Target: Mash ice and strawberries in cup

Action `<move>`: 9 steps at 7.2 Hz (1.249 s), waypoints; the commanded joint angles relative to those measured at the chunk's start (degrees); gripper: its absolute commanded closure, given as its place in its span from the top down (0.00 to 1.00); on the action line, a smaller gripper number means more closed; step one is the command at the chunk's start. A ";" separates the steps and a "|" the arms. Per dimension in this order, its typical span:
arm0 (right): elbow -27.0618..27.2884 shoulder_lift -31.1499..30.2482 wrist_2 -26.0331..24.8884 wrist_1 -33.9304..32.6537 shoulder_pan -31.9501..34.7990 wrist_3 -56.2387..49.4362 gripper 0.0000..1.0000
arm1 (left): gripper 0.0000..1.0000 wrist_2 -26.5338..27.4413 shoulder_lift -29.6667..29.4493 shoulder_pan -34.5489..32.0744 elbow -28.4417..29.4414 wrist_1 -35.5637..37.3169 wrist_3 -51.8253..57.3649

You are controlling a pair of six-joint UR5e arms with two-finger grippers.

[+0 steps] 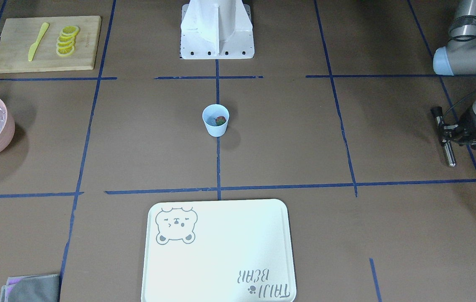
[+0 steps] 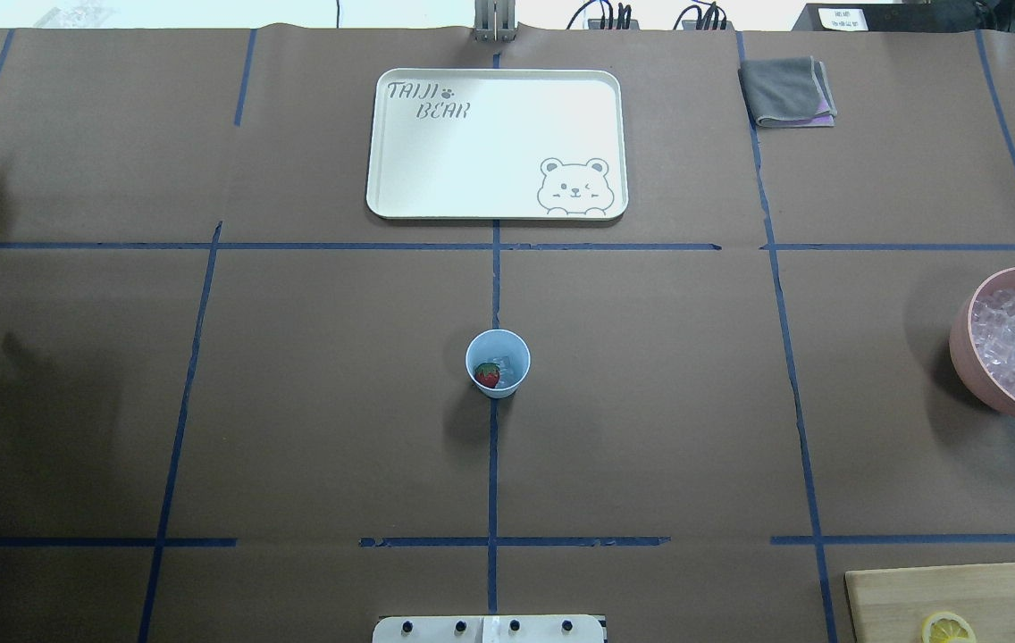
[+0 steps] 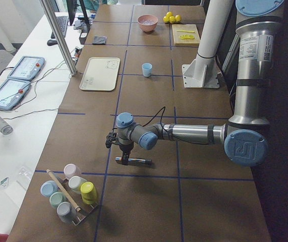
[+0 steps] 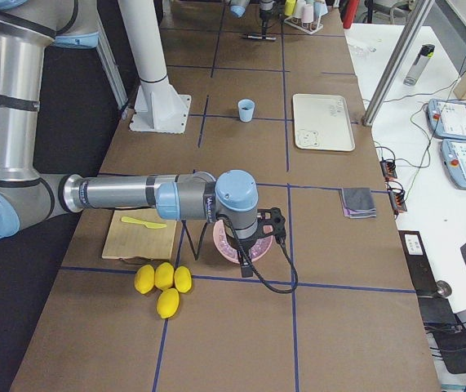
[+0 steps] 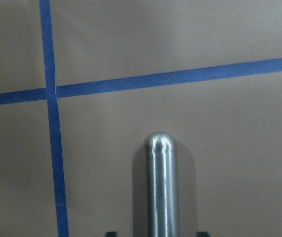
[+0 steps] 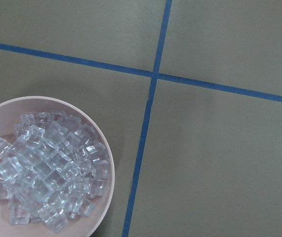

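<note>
One cup [image 2: 498, 363]; one strawberry [image 2: 487, 375] inside

From behind the robot, the pink bowl [image 2: 1008, 339] runs off the right edge, and only a corner of the cutting board [image 2: 918, 598] shows, with one lemon slice [image 2: 947, 628] cut by the bottom edge. The ice [image 2: 515, 364] in the cup [image 2: 498, 362] is too faint to count. The left gripper [image 1: 447, 134] sits at the frame's edge releasing a metal rod [image 1: 449, 154]; its jaws are mostly hidden. The right gripper [image 4: 253, 249] is out of frame.
</note>
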 commanded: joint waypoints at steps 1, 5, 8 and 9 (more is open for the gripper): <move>0.09 0.00 0.00 0.00 0.00 0.19 1.00 | 1.00 -4.70 -0.24 -0.17 -0.94 0.50 0.64; 0.18 0.00 0.00 -0.09 0.00 0.80 1.00 | 1.00 -11.41 -0.59 -16.46 -1.91 12.48 25.96; 0.26 0.00 0.09 0.00 0.00 0.89 1.00 | 1.00 -12.90 -4.00 -29.14 -3.14 29.96 33.87; 0.35 0.00 0.09 0.00 0.00 0.89 1.00 | 1.00 -16.57 -4.11 -30.92 -4.27 33.69 33.87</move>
